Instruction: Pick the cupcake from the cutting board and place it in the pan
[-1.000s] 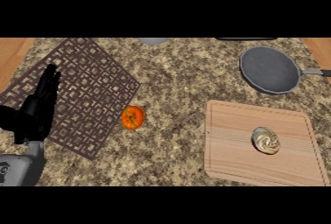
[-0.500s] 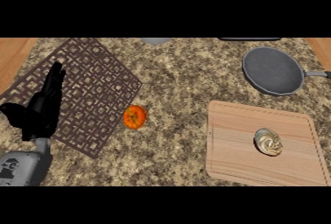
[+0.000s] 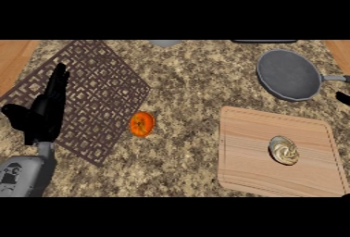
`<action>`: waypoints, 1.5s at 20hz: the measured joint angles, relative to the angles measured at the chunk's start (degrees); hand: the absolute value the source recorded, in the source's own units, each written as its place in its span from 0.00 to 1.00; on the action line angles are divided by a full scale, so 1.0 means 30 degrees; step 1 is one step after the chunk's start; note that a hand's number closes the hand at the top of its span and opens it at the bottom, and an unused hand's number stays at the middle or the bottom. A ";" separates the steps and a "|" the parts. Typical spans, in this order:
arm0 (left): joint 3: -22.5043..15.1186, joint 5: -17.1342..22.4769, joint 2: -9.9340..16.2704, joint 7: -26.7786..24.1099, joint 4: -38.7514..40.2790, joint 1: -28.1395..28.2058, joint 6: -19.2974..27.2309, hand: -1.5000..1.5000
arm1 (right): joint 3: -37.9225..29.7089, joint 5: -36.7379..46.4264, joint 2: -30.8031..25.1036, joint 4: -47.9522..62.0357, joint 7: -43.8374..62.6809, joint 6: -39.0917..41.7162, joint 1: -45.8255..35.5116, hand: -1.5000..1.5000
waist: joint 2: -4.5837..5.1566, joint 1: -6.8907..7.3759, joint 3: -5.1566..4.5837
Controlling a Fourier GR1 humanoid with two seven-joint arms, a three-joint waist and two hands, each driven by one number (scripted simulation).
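The cupcake (image 3: 284, 150), pale with swirled cream icing, sits on the right half of the wooden cutting board (image 3: 253, 162) at the lower right. The dark grey round pan (image 3: 288, 74) lies beyond the board at the upper right, with its handle pointing right. My left hand (image 3: 42, 111) stands open at the far left over the mat's edge, fingers up, holding nothing and far from the cupcake. A small black tip of my right hand (image 3: 341, 96) shows at the right edge just below the pan's handle.
A brown lattice mat (image 3: 103, 92) covers the counter's left side. An orange fruit (image 3: 141, 123) lies at the mat's right edge. A grey object (image 3: 164, 43) and a dark one (image 3: 263, 41) peek in at the counter's far edge.
My left hand has risen slightly and drifted a little right. A black tip of the right hand has appeared at the right edge. The cupcake, board and pan stay put.
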 measured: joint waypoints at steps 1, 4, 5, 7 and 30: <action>0.0027 -0.0035 -0.0006 0.0058 -0.0282 0.0275 -0.0076 0.50 | -0.0058 0.0299 0.0259 0.0080 0.0157 0.0056 0.0009 0.00 | 0.0001 -0.0001 -0.0006; 0.0106 -0.0210 -0.0116 0.0363 -0.0268 -0.0051 -0.0172 0.50 | 0.0442 0.1645 0.1058 0.0884 0.0453 0.0023 -0.0361 0.00 | 0.0013 0.0012 -0.0004; 0.0148 -0.0233 -0.0142 0.0401 -0.0320 -0.0045 -0.0259 0.50 | 0.0658 0.2086 0.1350 0.1173 0.0561 0.0063 -0.0512 0.00 | 0.0017 0.0021 -0.0006; 0.0135 -0.0303 -0.0232 0.0613 -0.0768 0.0173 -0.0363 0.50 | 0.0800 0.2717 0.1744 0.2042 0.0407 0.0363 -0.0765 0.00 | 0.0022 0.0042 -0.0012; 0.1404 -0.1327 -0.1157 0.0510 -0.0284 -0.0083 -0.1399 0.50 | 0.3183 0.9107 0.5508 0.5900 0.0280 0.4401 -0.3594 0.00 | 0.0023 0.0003 -0.0013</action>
